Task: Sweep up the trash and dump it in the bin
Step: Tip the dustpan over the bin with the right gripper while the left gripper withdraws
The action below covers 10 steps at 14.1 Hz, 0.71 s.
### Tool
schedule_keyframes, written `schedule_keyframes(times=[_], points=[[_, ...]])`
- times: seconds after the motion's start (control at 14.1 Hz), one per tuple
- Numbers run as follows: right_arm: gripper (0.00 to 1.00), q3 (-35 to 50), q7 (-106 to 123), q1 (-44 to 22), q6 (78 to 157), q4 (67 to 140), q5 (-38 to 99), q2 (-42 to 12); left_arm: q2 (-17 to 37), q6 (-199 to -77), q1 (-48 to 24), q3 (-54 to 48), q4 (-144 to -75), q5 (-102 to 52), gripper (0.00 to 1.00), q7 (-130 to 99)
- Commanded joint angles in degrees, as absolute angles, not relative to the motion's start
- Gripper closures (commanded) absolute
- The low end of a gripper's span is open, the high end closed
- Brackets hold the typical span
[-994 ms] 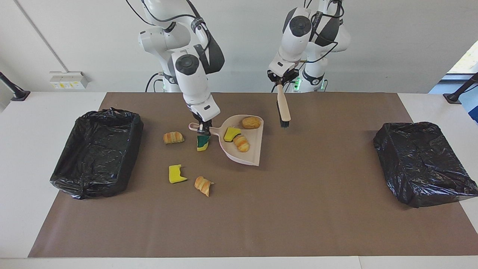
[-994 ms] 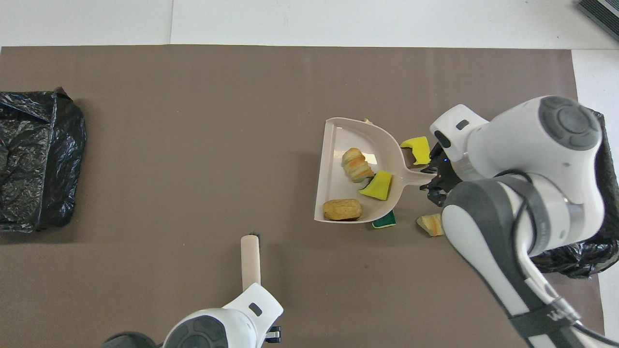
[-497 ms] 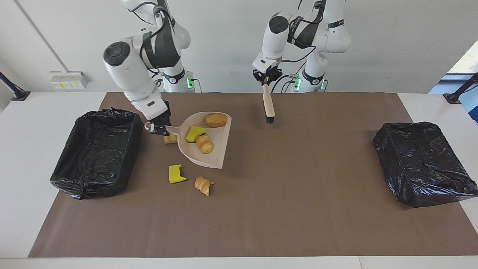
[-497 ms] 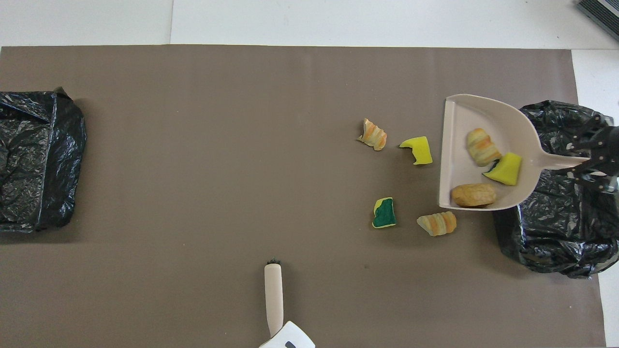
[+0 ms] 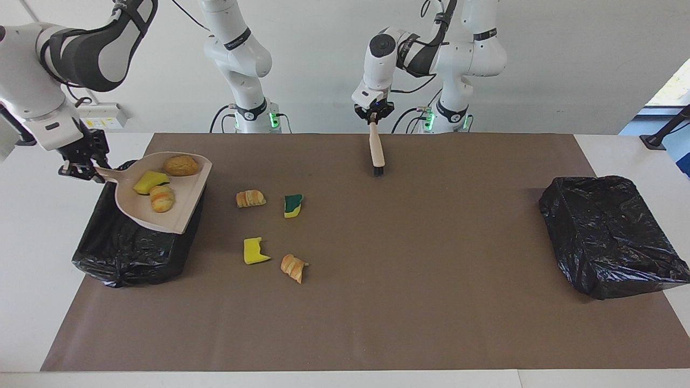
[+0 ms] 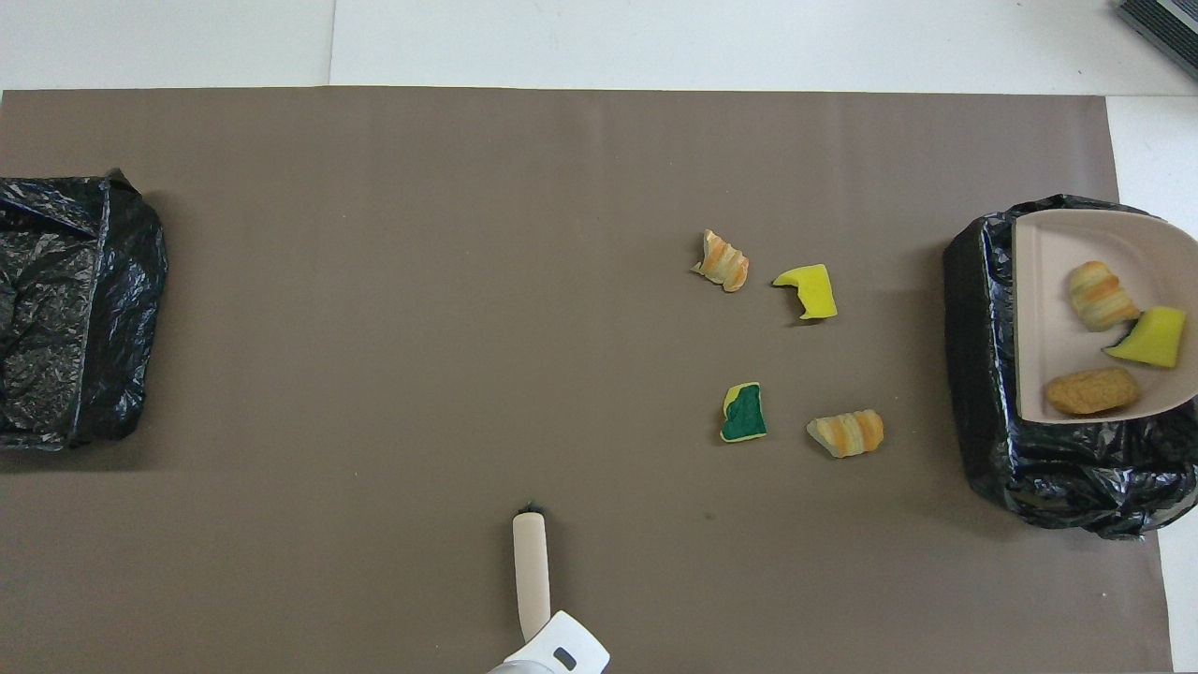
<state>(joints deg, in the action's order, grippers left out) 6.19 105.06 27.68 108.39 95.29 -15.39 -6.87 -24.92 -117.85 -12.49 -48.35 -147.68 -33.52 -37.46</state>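
Looking across from the facing view, the right gripper (image 5: 81, 167) is clamped on the handle of the dustpan (image 5: 161, 194), which hangs level over the bin (image 5: 129, 253) at the right arm's end of the desk with three bits of trash (image 5: 161, 189) on it, while the left gripper (image 5: 373, 115) is closed on the brush (image 5: 376, 152) near the desk's robot-side edge. Four more scraps (image 5: 272, 230) lie on the mat just beside that bin, and they look light, soft and easy to roll, so I'd move them with the brush rather than pinch them. The overhead view loses the right gripper entirely and barely catches the left one, but shows the pan squarely above the bin's opening and a spare bin (image 6: 75, 309) at the left arm's end.
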Motion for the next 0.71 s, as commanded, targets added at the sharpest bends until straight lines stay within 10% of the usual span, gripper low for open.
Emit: schedule_keyframes(times=[0.0, 0.21, 0.64], points=[[1.00, 6.8, 106.1, 27.9, 112.6, 97.5, -23.7, -6.8, -24.6, -118.9, -11.7, -49.0, -148.0, -34.8, 0.73, -36.5], [1.00, 6.9, 103.1, 27.6, 115.4, 101.4, -29.7, -6.5, -23.7, -118.1, -9.5, -48.9, -147.2, -34.6, 0.06, -34.4], [1.00, 6.9, 95.5, 21.6, 115.7, 102.4, -41.6, -6.4, -23.8, -115.2, -4.2, -43.9, -140.4, -32.8, 0.00, -23.3]])
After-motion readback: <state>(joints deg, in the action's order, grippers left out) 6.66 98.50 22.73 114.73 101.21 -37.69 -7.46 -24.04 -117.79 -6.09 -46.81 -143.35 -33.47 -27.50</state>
